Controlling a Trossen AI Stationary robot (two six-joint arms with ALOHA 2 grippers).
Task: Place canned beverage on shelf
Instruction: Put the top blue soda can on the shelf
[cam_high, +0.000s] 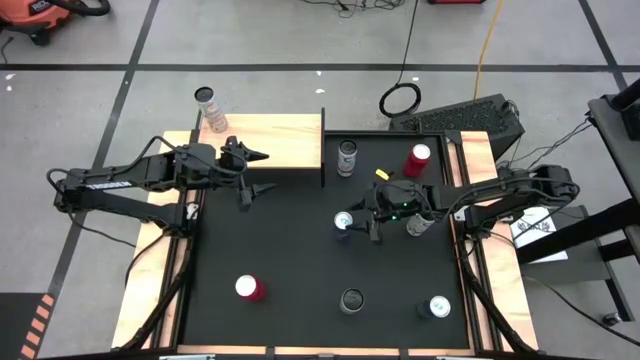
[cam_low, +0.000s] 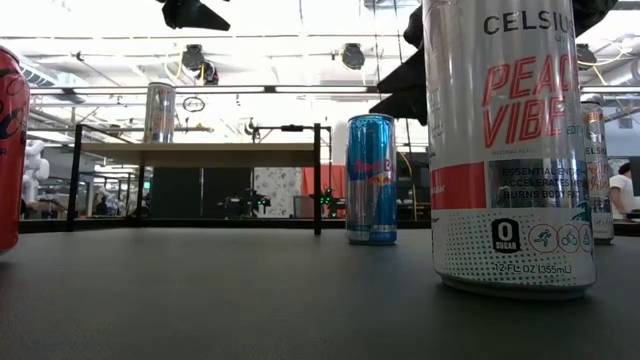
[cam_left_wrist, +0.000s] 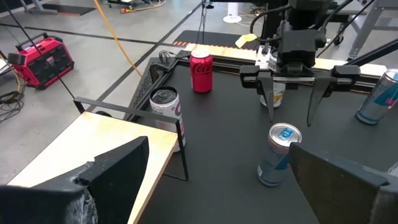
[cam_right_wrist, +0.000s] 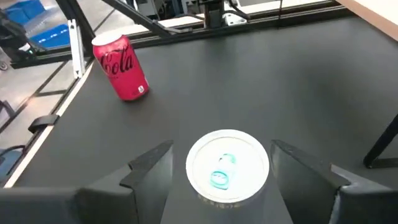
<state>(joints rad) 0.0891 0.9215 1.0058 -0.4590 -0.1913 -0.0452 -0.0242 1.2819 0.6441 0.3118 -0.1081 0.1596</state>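
I am working over a black bench (cam_high: 300, 250) edged with pale wood strips, set on a grey concrete floor marked with dark tape lines.

Nearest the front edge stand three cans: a red can with a white top (cam_high: 249, 288) at about 7 o'clock from centre, a dark-topped can (cam_high: 351, 300) at 6, and a blue-and-silver can (cam_high: 438, 307) at 5.

The move turns on the right tool (cam_high: 366, 221). Its fingers stand spread, released, one on each side of an upright slim silver-blue can with a white lid (cam_right_wrist: 227, 165), not yet pinching it. The can's long axis is vertical and it sits square between the fingers, so I judge a straight close would take it. The right arm is plainly the nearer one.

Just beside that tool's wrist, at 3 o'clock, stands a pale white can (cam_high: 419, 224). Farther back are a red cola can (cam_high: 417, 159) and a grey-and-white can (cam_high: 346, 158).

The left tool (cam_high: 255, 172), wide open and empty, hangs by the inner edge of the pale wooden shelf on thin black legs (cam_high: 280, 145) at 11 o'clock. That shelf holds one silver can (cam_high: 208, 109) at its far corner; the rest of the board is bare.
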